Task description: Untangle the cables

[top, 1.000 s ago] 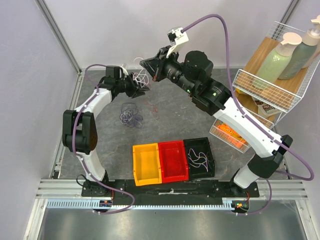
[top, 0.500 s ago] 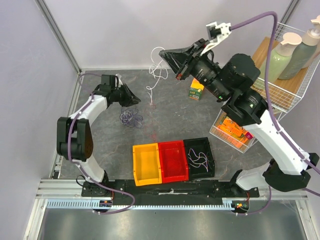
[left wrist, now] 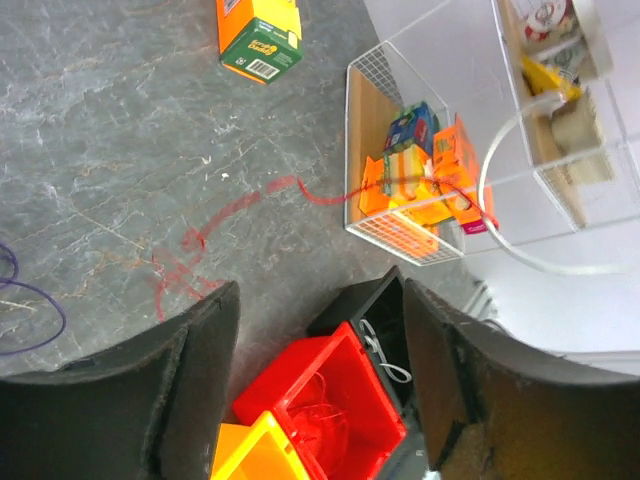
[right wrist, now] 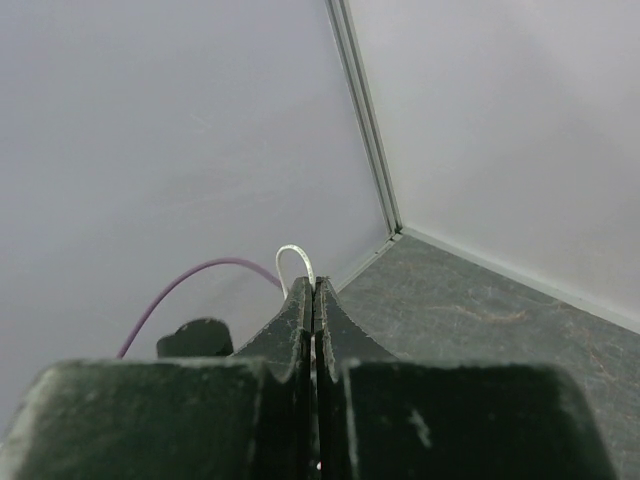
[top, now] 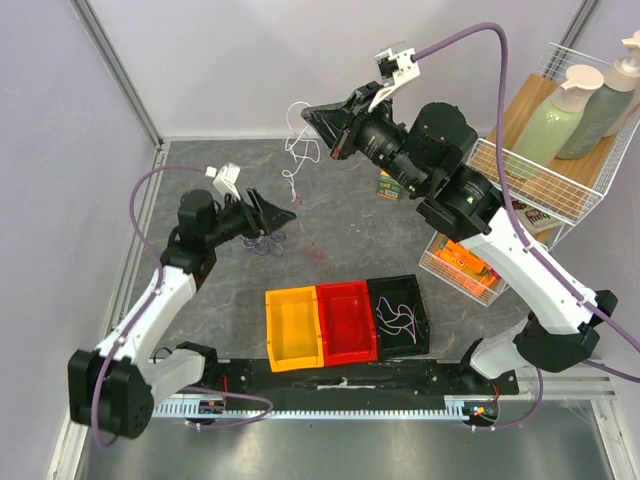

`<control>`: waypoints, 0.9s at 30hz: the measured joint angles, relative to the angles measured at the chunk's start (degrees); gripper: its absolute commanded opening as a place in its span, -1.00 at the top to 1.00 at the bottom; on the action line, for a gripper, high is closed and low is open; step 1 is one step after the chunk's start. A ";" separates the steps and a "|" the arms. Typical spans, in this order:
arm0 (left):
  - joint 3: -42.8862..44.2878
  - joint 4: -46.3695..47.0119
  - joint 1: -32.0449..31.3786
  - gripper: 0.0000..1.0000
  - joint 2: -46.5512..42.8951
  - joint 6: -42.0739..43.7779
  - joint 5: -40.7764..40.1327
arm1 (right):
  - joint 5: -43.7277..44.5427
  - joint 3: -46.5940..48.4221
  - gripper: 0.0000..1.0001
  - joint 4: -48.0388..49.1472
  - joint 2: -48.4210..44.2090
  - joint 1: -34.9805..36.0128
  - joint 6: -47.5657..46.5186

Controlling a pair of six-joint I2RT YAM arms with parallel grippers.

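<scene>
Separation step: my right claw [top: 308,116] pinches the thin white cable [top: 292,152] aloft, apart from the purple coiled cable [top: 262,240] on the grey table [top: 350,225]. Left claw [left wrist: 318,305] gapes, empty. Next, I judge, set white down separately.

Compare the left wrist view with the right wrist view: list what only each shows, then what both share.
Only the left wrist view: the open left gripper, a red cable and a bit of purple cable on the table, a box, a wire basket, and the red bin, yellow bin and black bin.
Only the right wrist view: the right gripper shut on a white cable loop, with the wall corner behind.
Both: the table.
</scene>
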 measured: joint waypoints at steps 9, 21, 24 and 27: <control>-10.12 6.91 -11.47 -0.85 -7.17 4.02 -19.54 | -0.09 0.11 1.00 0.24 0.04 0.00 0.02; -1.53 3.54 -13.94 -0.20 15.23 2.62 -24.06 | -0.48 0.57 1.00 0.02 0.04 0.00 0.00; 2.05 2.05 -13.94 0.76 19.71 2.23 -25.51 | -0.50 0.55 1.00 -0.09 0.02 0.00 0.00; 4.87 -1.09 -13.90 0.96 21.49 2.25 -27.15 | -0.37 0.55 1.00 -0.74 -0.31 0.00 -0.55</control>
